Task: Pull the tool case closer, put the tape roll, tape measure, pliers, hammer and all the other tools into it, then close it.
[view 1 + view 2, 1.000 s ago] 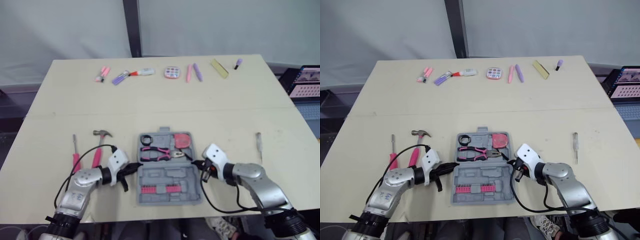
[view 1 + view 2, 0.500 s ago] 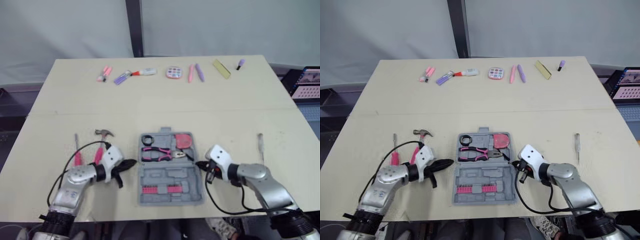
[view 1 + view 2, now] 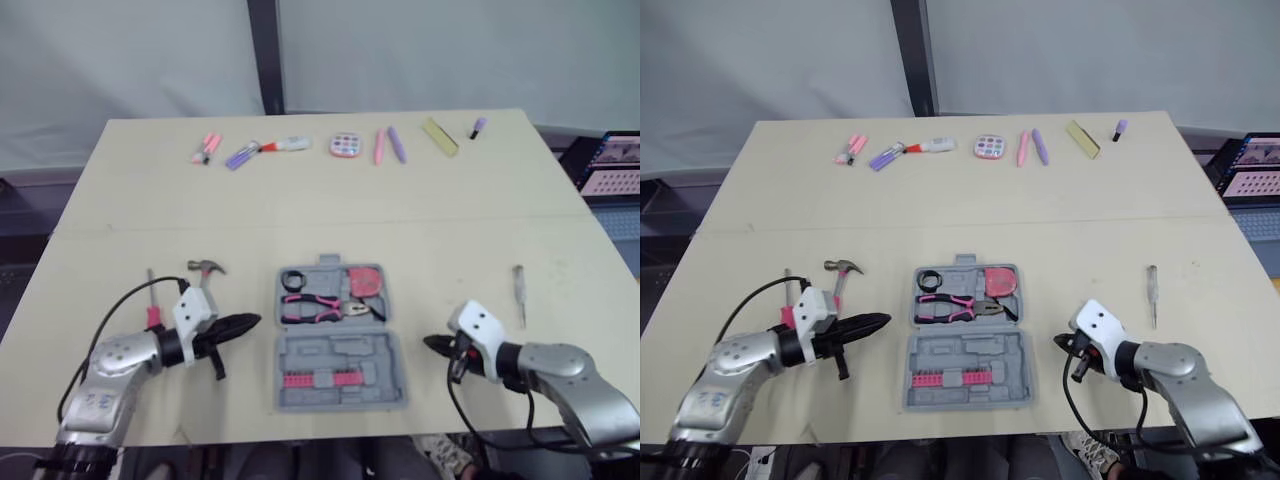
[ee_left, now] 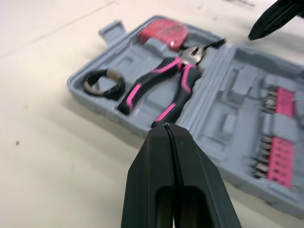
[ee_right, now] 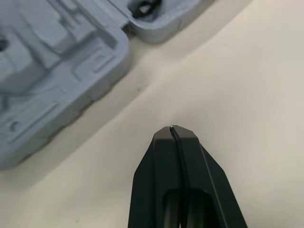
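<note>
The grey tool case (image 3: 340, 350) lies open near the table's front edge. Its far half holds a black tape roll (image 3: 293, 280), pink pliers (image 3: 312, 305) and a pink tape measure (image 3: 367, 281); pink bits (image 3: 322, 378) sit in the near half. A hammer (image 3: 205, 273) and a pink-handled screwdriver (image 3: 152, 302) lie left of the case, a slim screwdriver (image 3: 519, 292) to the right. My left gripper (image 3: 250, 322) is shut, empty, just left of the case and pointing at it. My right gripper (image 3: 432, 343) is shut, empty, a little right of the case (image 5: 57, 71).
A row of small things runs along the table's far edge: pink and purple markers (image 3: 228, 152), a round pink item (image 3: 344, 145), a yellow strip (image 3: 438, 136). A dark object (image 3: 608, 165) sits beyond the right table edge.
Both grippers have drawn back from the case's sides, the left one leftward, the right one rightward and toward the front edge. The case and the tools stayed put.
</note>
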